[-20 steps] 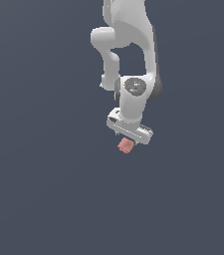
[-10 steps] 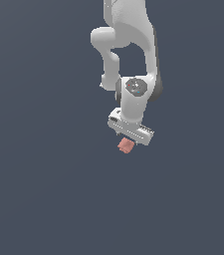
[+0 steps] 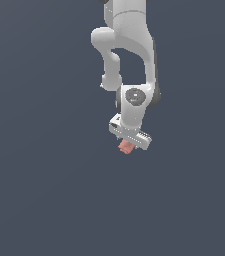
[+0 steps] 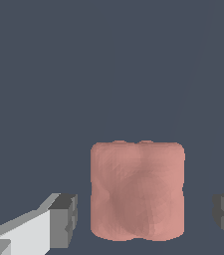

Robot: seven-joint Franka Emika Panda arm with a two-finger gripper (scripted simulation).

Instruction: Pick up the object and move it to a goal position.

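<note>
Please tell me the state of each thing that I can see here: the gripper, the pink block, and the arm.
gripper: open; the wrist view shows a gap between each fingertip and the block.
pink block: sits between the two fingers, not clamped, upright; whether it rests on the ground I cannot tell.
fingers: one on each side of the block, apart from it.
arm: bent downward, with the gripper pointing down over the block.

The supporting surface (image 3: 44, 200) was a plain, dark blue-grey expanse with no visible edges or corners; whether the block (image 3: 126, 146) rested on it could not be told.
</note>
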